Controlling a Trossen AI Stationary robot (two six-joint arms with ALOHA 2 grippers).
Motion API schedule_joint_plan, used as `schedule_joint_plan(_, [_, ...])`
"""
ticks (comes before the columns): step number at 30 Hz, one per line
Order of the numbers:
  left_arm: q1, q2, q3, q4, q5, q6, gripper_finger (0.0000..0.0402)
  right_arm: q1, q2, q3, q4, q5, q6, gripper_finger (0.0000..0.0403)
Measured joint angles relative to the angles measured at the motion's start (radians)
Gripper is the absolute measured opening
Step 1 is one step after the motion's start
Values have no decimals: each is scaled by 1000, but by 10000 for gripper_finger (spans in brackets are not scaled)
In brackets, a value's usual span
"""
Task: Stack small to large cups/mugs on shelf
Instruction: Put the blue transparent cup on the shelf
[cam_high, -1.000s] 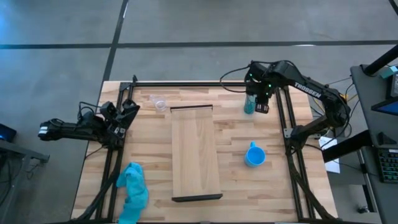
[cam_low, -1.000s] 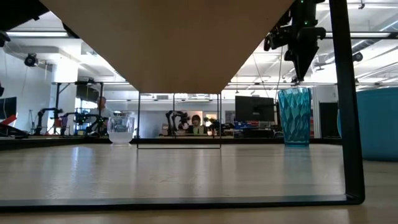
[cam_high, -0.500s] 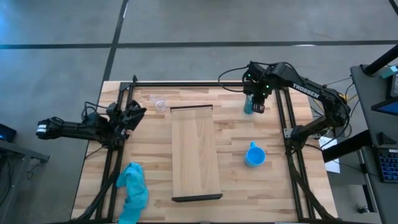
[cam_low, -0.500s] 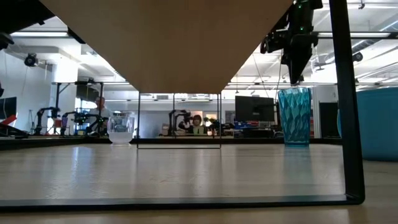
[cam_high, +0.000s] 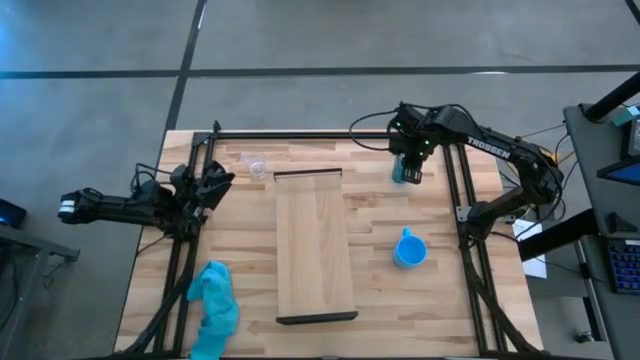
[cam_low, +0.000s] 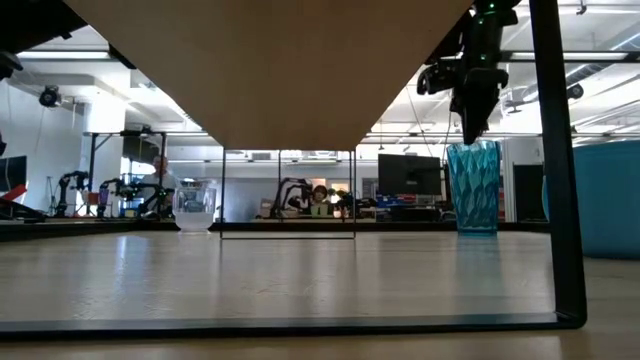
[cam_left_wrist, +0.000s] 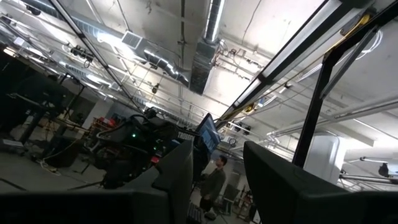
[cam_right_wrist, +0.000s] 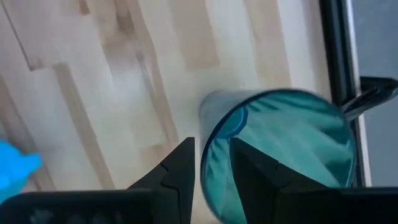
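Right wrist view shows the right gripper (cam_right_wrist: 211, 163), jaws spread, straddling the teal tumbler (cam_right_wrist: 280, 149) rim; an off-centre pinch could tip it over.

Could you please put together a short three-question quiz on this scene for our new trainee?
1. True or false: the tumbler already stands on the shelf.
2. Which claw is at work over the tumbler? A) left claw B) right claw
3. Fill in: the clear cup stands on the table near the shelf's ____ end, as the high view shows it.

Key
1. False. It stands on the table, apart from the shelf.
2. B. The right claw is open, its fingers either side of the tumbler's rim; the left claw waits open at the table's left edge.
3. Far. The mug is also on the table, right of the shelf.
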Motion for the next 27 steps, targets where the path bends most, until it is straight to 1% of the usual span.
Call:
schedule_joint_plan(7, [0, -2, -2, 19, 0, 0, 129, 0, 0, -17, 59, 0, 1, 89])
schedule_joint_plan(19, [0, -5, -2, 19, 0, 0, 129, 0, 0, -92, 122, 4, 27, 72])
schedule_joint_plan(23, [0, -5, -2, 18, 0, 1, 129, 0, 0, -96, 135, 40, 27, 53])
schedule_joint_plan(27, [0, -5, -2, 18, 0, 1, 129, 0, 0, -101, 134, 53, 27, 21])
